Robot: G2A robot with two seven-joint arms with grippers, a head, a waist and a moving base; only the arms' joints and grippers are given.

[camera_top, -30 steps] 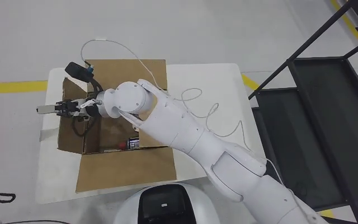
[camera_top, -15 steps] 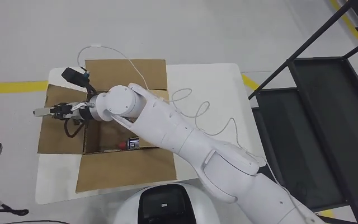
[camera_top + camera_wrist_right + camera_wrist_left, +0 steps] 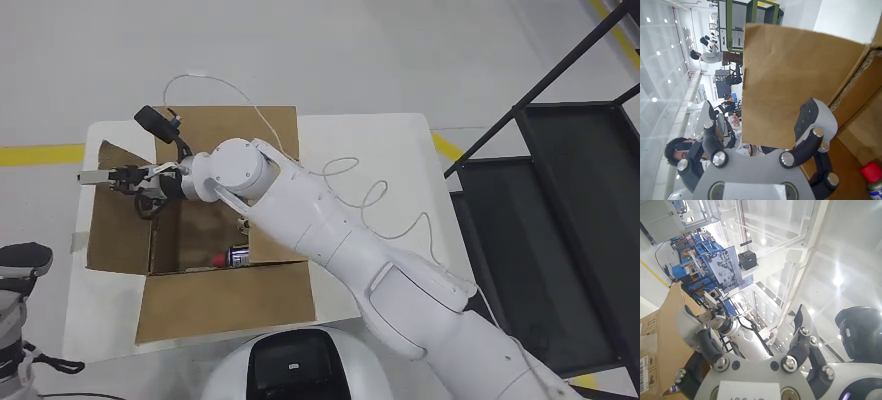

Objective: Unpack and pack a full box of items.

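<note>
An open cardboard box [image 3: 200, 225] stands on the white table [image 3: 370, 150] with its flaps spread. My right gripper [image 3: 95, 177] is at the far corner of the left flap [image 3: 115, 235]. In the right wrist view it [image 3: 759, 117] is open, and the flap [image 3: 787, 79] rises between its fingers, close to the padded one [image 3: 806, 117]. My left gripper [image 3: 743, 321] is open and points upward beside the flap's printed outer face [image 3: 662, 344], with both fingers clear of it. Farther off there is the right gripper [image 3: 710, 303]. A red-capped bottle [image 3: 228, 257] [image 3: 869, 170] lies inside the box.
A white cable [image 3: 370, 205] trails from the arm across the table's right half. A black metal rack [image 3: 560, 200] stands to the right of the table. Yellow floor tape [image 3: 40, 154] runs past the left side.
The right gripper has moved toward the far side and slightly inward. The left flap, pushed flat outward half a second ago, now stands a little higher.
</note>
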